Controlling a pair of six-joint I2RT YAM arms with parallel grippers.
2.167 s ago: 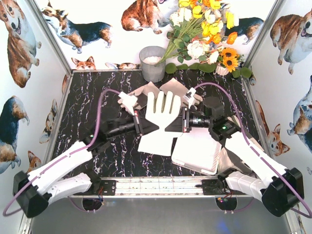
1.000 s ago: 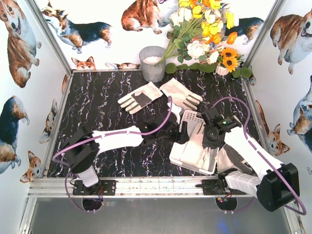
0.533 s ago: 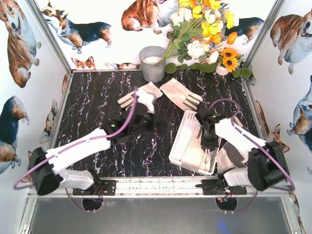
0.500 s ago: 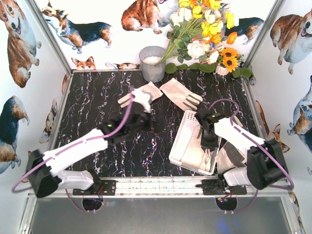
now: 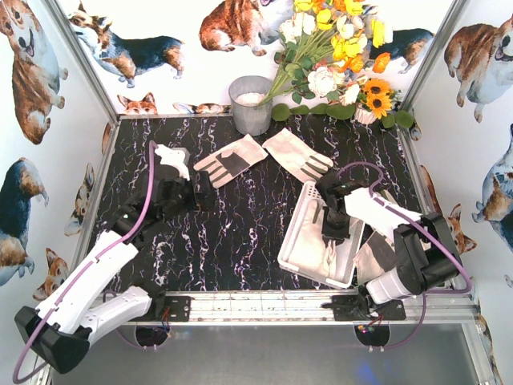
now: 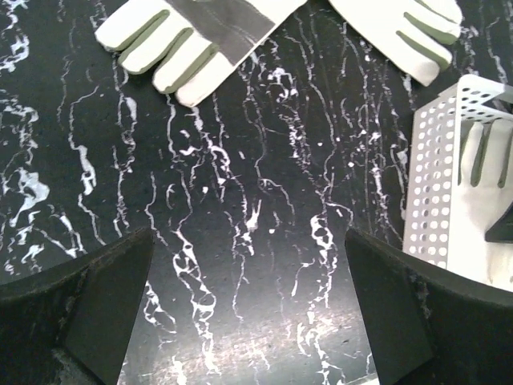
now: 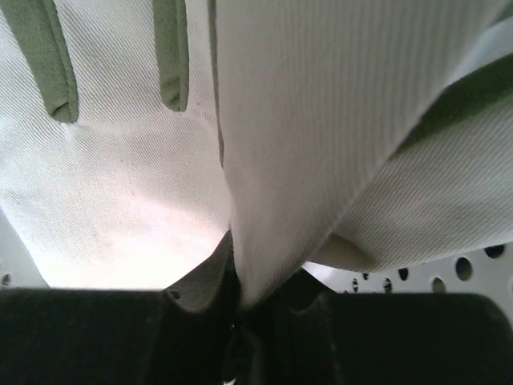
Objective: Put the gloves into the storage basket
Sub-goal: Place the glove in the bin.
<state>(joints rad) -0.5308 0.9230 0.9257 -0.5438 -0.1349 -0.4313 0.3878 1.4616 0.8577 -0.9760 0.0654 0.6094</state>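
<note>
Two gloves lie flat at the back of the black marble table: one with a grey palm patch (image 5: 232,158) (image 6: 192,32) and a plain white one (image 5: 298,154) (image 6: 401,24). The white perforated storage basket (image 5: 292,241) (image 6: 437,184) sits at the right front with a third glove (image 6: 489,152) inside it. My right gripper (image 5: 333,228) (image 7: 256,305) is down in the basket, shut on a fold of that glove (image 7: 321,120). My left gripper (image 5: 199,186) (image 6: 252,321) hovers over bare table left of the gloves, open and empty.
A grey metal bucket (image 5: 251,104) and a bunch of artificial flowers (image 5: 337,56) stand along the back wall. Corgi-print walls close in the table on three sides. A pale flat piece (image 5: 373,258) lies beside the basket under the right arm.
My left arm has swung away from the basket to the left side of the table, and its jaws have opened wide. The right gripper has stayed in the basket, holding the glove.
</note>
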